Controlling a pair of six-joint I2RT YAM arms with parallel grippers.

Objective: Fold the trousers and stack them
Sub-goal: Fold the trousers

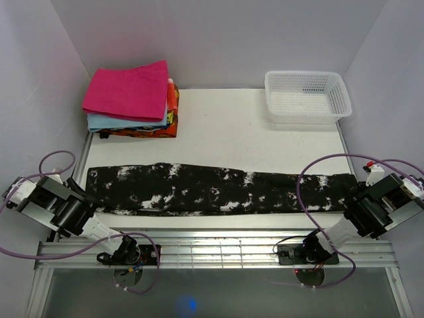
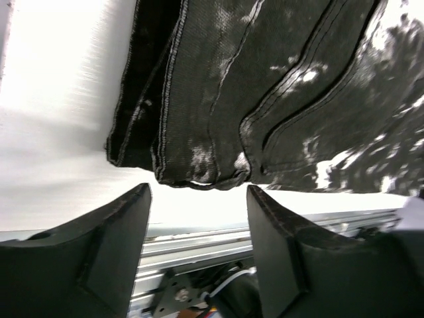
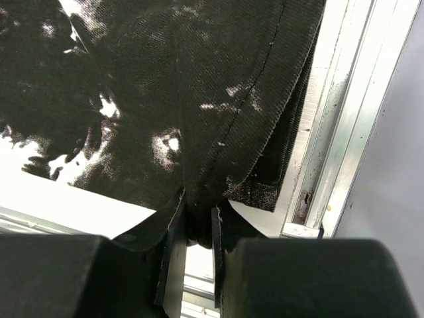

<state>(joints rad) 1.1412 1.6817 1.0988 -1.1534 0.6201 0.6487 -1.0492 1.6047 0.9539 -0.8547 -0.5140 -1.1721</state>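
The black trousers (image 1: 218, 189) with white splotches lie as a long narrow strip across the near part of the table, from left edge to right edge. My left gripper (image 2: 199, 199) stands open just short of their left end (image 2: 199, 165), nothing between its fingers. My right gripper (image 3: 199, 218) is shut on the near corner of the trousers' right end (image 3: 218, 132), with the black fabric pinched between its jaws. In the top view the left gripper (image 1: 85, 211) and the right gripper (image 1: 352, 211) sit at the strip's two near corners.
A stack of folded cloths, pink (image 1: 127, 89) on top of light blue and orange, lies at the back left. A white mesh basket (image 1: 307, 97) stands at the back right. The metal rail (image 1: 218, 248) runs along the table's near edge.
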